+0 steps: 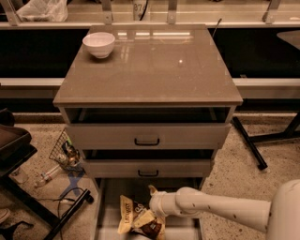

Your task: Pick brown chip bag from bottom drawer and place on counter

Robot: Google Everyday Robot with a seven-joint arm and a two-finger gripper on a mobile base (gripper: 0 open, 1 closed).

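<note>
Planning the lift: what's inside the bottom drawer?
The brown chip bag lies in the bottom drawer, the end effector at it. The arm covers the drawer's right side.

- A speckled floor (269, 164) is seen around the cabinet (147, 136).
- A long white bench rail (28, 82) is run behind it, with dark space beneath.
- A wire basket (63, 151) of clutter is set on the floor at the view's left, with a plastic bottle (47, 176) lying near it.
- A black frame leg (248, 143) is slanted across the floor at the view's right.
- A white plastic bag (40, 9) is left on the rear shelf (225, 15).
- The tool (152, 207) is held low, before the cabinet's foot.
</note>
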